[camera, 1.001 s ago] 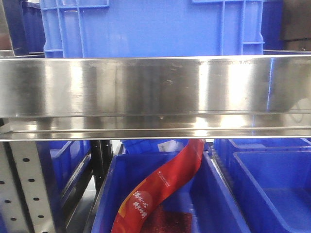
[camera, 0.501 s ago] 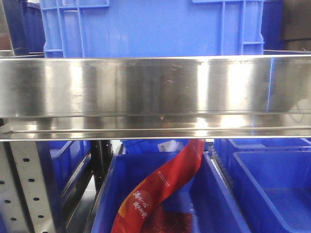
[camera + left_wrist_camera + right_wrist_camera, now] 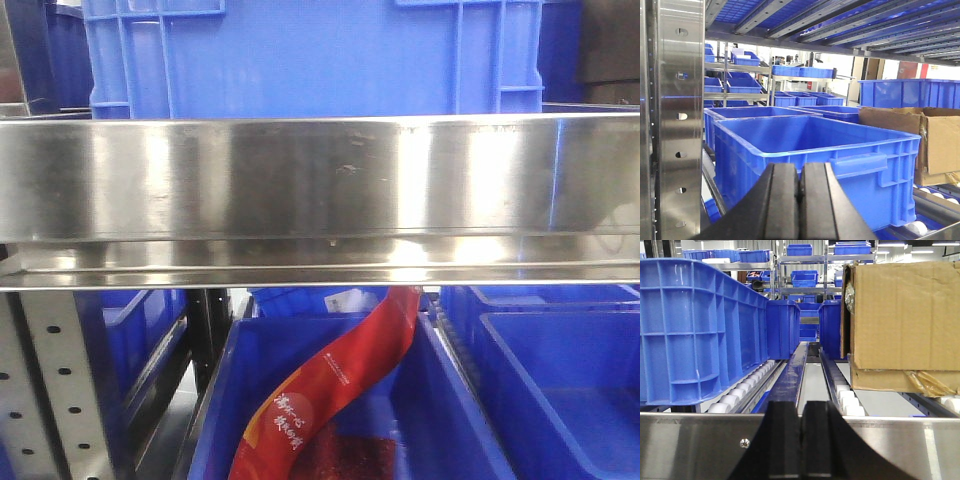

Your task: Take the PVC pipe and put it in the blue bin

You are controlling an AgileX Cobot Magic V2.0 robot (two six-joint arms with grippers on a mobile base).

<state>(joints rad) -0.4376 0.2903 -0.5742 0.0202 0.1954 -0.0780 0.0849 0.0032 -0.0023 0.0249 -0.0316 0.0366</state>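
Note:
No PVC pipe shows in any view. A large blue bin (image 3: 815, 145) stands on the shelf just beyond my left gripper (image 3: 800, 192), whose black jaws are pressed together with nothing between them. The same kind of blue bin (image 3: 695, 330) fills the left of the right wrist view. My right gripper (image 3: 801, 440) is shut and empty, level with a steel shelf rail (image 3: 700, 445). In the front view neither gripper shows; a blue bin (image 3: 310, 55) sits above a steel shelf beam (image 3: 320, 190).
A cardboard box (image 3: 900, 315) sits on the roller track (image 3: 845, 395) at right, and also shows in the left wrist view (image 3: 935, 135). A steel upright (image 3: 677, 120) stands at left. Below the beam, a lower blue bin (image 3: 450, 420) holds a red packet (image 3: 330, 385).

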